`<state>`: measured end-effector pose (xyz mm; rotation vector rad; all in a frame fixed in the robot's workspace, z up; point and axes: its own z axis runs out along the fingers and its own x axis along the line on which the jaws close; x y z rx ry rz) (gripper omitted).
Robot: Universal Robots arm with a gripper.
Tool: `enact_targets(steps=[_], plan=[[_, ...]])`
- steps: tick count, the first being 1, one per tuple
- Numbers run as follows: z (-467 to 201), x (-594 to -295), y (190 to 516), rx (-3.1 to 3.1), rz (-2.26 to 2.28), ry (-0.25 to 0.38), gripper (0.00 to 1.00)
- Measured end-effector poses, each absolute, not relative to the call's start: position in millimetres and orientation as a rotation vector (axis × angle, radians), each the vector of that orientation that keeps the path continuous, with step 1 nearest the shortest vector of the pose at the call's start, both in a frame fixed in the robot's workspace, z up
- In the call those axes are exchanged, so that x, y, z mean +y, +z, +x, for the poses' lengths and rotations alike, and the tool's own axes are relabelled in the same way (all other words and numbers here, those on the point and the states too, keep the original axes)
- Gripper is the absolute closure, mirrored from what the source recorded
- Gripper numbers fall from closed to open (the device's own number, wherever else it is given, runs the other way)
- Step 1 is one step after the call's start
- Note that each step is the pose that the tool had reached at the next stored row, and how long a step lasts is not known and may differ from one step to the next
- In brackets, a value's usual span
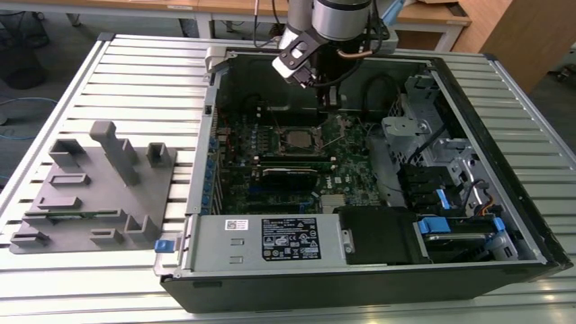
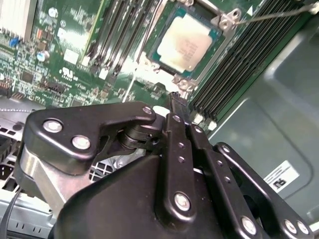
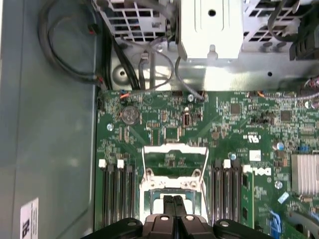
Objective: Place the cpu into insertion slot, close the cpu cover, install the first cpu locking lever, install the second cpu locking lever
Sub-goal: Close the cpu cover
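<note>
Gripper (image 2: 176, 99): black jointed metal claw, slim fingers pressed flat together, empty, just beside the insertion slot (image 2: 205, 63). Cpu (image 2: 187, 42): flat square, dull silver top, seated inside that silvery-rimmed slot. Cpu cover (image 3: 174, 148): thin windowed metal frame, raised open beyond the slot.

cpu (image 2: 189, 42) in insertion slot (image 2: 225, 21) between memory slots (image 2: 117, 35)
</note>
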<state>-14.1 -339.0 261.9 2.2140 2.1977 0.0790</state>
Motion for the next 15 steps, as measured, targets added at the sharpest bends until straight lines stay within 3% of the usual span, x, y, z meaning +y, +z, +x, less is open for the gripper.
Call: enact_targets(steps=[15], plan=[[15,-339,261,2.198,2.214,0.079,0.89]])
